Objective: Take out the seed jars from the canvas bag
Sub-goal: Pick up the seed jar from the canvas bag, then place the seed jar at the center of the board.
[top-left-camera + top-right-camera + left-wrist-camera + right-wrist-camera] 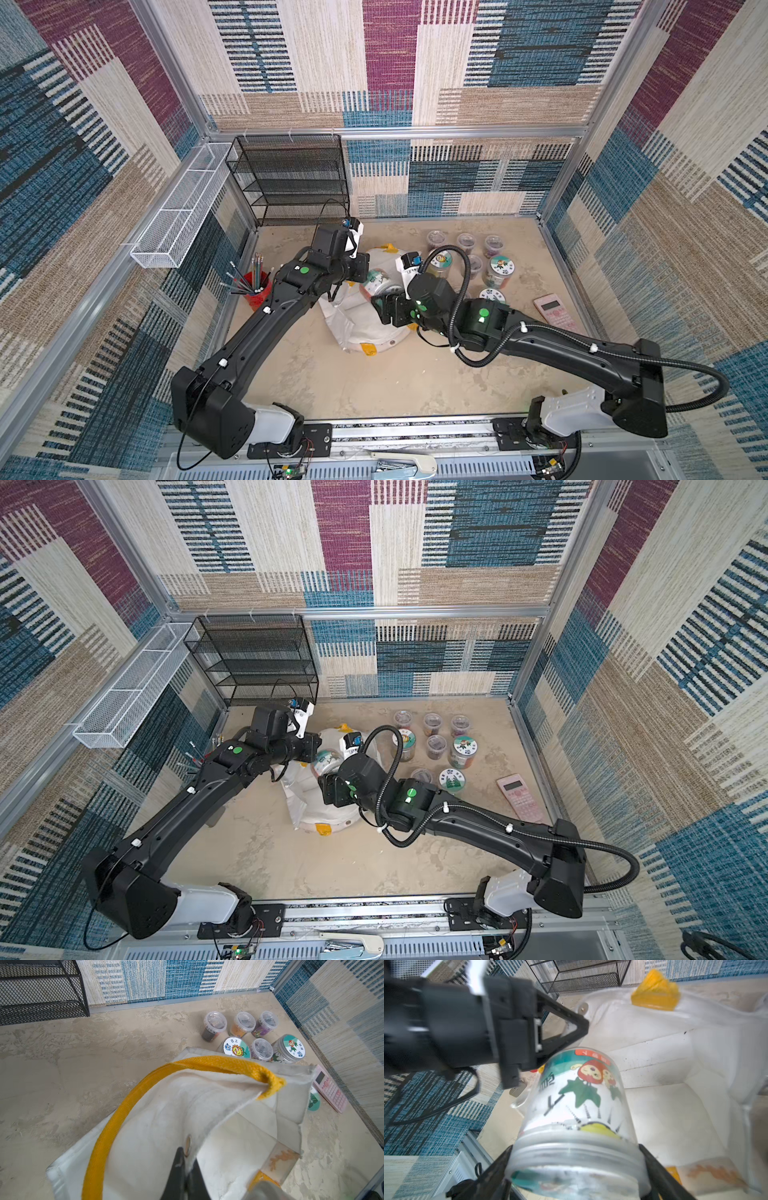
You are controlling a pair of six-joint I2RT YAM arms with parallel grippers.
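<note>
Canvas, white and slumped: the canvas bag (365, 328) lies in the middle of the desk (374, 386).

At the bag's 11 o'clock edge is the left gripper (188, 1159). Its fingers (176, 1169) are pressed together on the rim cloth, just beside a metal snap (188, 1145). A yellow strap handle (207, 1063) arcs over the lifted rim.

Over the bag is the right gripper (575, 1159), its arm lying in from 4 o'clock. Its fingers (497, 1167) pinch a seed jar (579, 1101) at the lid end, one finger on each side. The jar is tilted, with its base pointing toward the left gripper. The label shows red-headed cartoon figures and green leaves. In both top views the jar shows between the two grippers, at the bag's upper part. Cannot tell whether its base is clear of the cloth.

At the bag's 2 o'clock, upright on the desk and grouped close:
- five small tubs (432, 722) with clear lids
- three tall jars (462, 750) with white-green picture lids

Elsewhere:
- pink calculator (555, 313) at 3 o'clock, flat, near the right wall
- red cup of pencils (257, 293) at 9 o'clock
- black mesh rack (291, 178) at 11 o'clock, against the far wall
- white wire basket (178, 216) at 10 o'clock, hung on the left wall
</note>
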